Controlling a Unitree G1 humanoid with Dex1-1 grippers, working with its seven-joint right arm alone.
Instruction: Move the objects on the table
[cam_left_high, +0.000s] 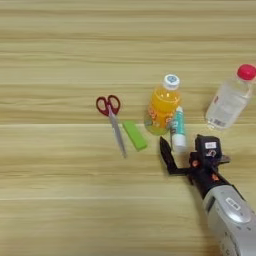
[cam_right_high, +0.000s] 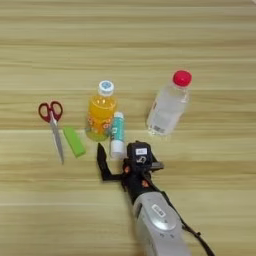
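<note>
The wooden surface (cam_left_high: 60, 200) fills the view, its pale grain running left to right. From the near right corner comes the silver forearm (cam_right_high: 160, 225), the largest thing on it, ending in the right gripper (cam_right_high: 117, 157), whose two black fingers (cam_right_high: 101, 156) stand spread wide with nothing between them. One finger lies to the left of the tube's near end and the other part of the gripper sits just to its right, so the tube's base falls in the opening.

The clear red-capped bottle (cam_right_high: 167, 107) stands at the far right, well apart from the rest. The orange juice bottle (cam_right_high: 101, 114) with its white cap stands left of it, and the white-and-teal tube (cam_right_high: 117, 134) lies just beside it on the right, seemingly touching, pointing near to far. Further left lie the red-handled scissors (cam_right_high: 53, 125), handles far, blades near, and between them and the juice bottle the small green block (cam_right_high: 74, 141).

The step in hand looks like the approach to the clear red-capped bottle. The next move would call for swinging right to that bottle and closing around it, leaving the tube and the juice bottle untouched.
</note>
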